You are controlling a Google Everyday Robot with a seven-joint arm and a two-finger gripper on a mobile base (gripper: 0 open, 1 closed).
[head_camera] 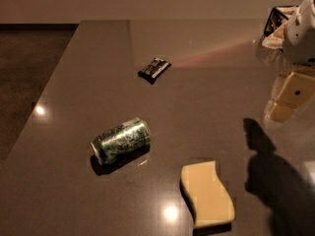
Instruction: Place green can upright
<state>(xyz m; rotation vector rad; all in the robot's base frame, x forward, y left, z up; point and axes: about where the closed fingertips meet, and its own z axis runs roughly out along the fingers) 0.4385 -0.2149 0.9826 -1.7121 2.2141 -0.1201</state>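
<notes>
At the far right edge, a dark-rimmed box [275, 19] sits partly hidden behind the robot's white arm [304, 28]. Something pale lies in it, but what it is cannot be told.

The small shiny green aluminium drink can [121, 141] lies on its side on the glossy dark brown tabletop [74, 82], left of centre and towards the near side. One silver end faces near-left and the other points far-right. Its white patterned lettering cannot be read. A flat black packet [154, 69] lies farther back, well apart from the can, and the pale marks on it cannot be read either. A pale yellow wavy-edged sponge [206, 194] lies near and to the right of the can, not touching it.

The arm enters from the far right and reaches downward. Its cream-coloured gripper [288, 98] hangs at the right side, well apart from the can. Whether the gripper is spread or closed cannot be told. The arm's dark shadow [275, 181] falls on the near right of the table.
</notes>
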